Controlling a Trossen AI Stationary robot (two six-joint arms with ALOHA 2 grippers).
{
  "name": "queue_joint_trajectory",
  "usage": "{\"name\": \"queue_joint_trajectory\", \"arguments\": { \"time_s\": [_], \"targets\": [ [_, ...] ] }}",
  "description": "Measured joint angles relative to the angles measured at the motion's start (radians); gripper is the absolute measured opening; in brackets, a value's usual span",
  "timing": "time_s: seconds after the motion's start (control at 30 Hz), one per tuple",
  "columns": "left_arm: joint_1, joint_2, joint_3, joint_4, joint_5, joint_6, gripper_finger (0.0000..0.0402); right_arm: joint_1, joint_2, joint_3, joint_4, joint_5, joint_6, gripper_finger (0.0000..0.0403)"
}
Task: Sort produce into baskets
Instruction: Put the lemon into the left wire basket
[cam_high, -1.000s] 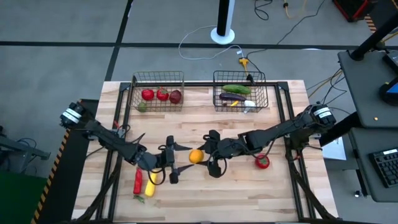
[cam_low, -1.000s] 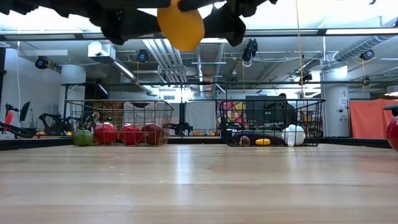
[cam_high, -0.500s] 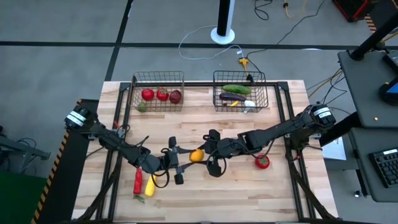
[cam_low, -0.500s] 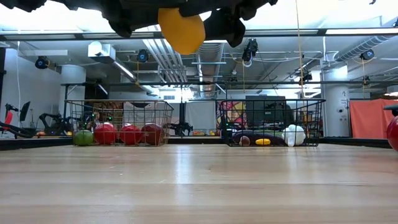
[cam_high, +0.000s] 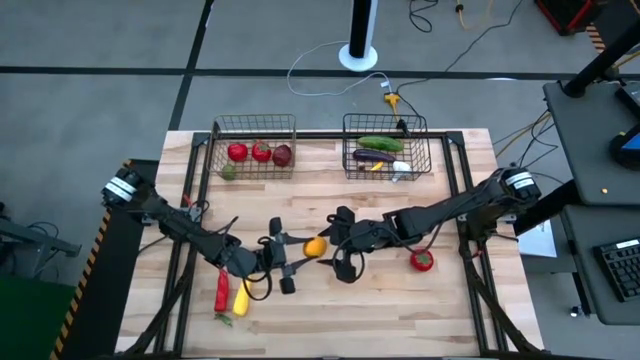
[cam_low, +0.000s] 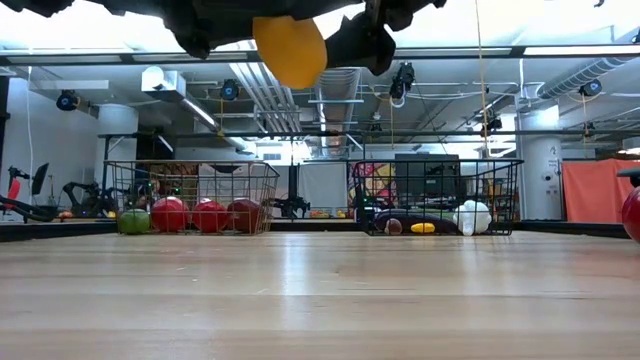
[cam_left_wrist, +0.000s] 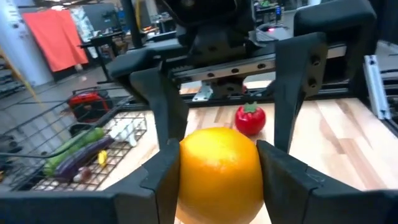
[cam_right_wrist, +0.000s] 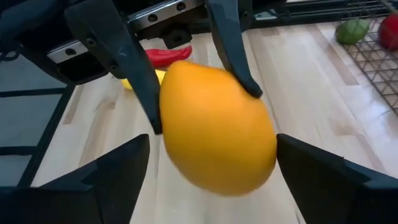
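An orange (cam_high: 315, 247) hangs high over the middle of the table, and shows at the top of the low view (cam_low: 290, 45). My left gripper (cam_high: 303, 255) reaches in from the left and is shut on it. My right gripper (cam_high: 335, 250) faces it from the right, open, with its fingers (cam_right_wrist: 106, 177) on either side of the orange (cam_right_wrist: 217, 130), apart from it. The left basket (cam_high: 253, 150) holds red, dark-red and green round produce. The right basket (cam_high: 385, 150) holds long green, purple, yellow and white pieces. My left gripper pinches the orange by two opposite sides (cam_left_wrist: 186, 177) between its two fingers (cam_left_wrist: 155, 180). The fingers come in about level from the table's left. The orange is lifted clear, well above the table.
A red round piece (cam_high: 421, 260) lies on the table to the right, under my right arm. A long red piece (cam_high: 221, 290) and a yellow one (cam_high: 240, 297) lie near the front left. Both baskets stand along the far edge.
My left gripper has shut on the orange and taken hold of it. My right gripper, which had it, has opened and let go. The orange stays in the air at about the same place.
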Motion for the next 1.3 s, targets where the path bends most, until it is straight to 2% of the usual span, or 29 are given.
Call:
{"name": "queue_joint_trajectory", "arguments": {
  "time_s": [0.33, 0.6, 0.73, 0.9, 1.13, 1.3],
  "targets": [
    [0.054, -0.138, 0.0, -0.193, -0.043, -0.017, 0.0156, -0.042, -0.069, 0.001, -0.029, 0.007, -0.013, 0.034],
    [0.184, -0.303, -0.001, -0.405, -0.042, -0.055, 0.0154, -0.078, -0.124, 0.001, -0.1, 0.008, -0.009, 0.0329],
    [0.306, -0.397, -0.001, -0.525, -0.04, -0.091, 0.0154, -0.079, -0.131, 0.001, -0.123, 0.008, -0.008, 0.0327],
    [0.53, -0.499, -0.001, -0.73, -0.031, -0.195, 0.0154, -0.079, -0.126, 0.001, -0.134, 0.008, 0.0, 0.0326],
    [0.881, -0.533, -0.001, -0.979, 0.211, -0.41, 0.0153, -0.079, -0.124, -0.005, -0.136, 0.008, 0.004, 0.0326],
    [0.996, -0.505, -0.001, -1.069, 0.27, -0.443, 0.0155, -0.079, -0.12, -0.005, -0.136, 0.009, 0.003, 0.0326]
  ]
}}
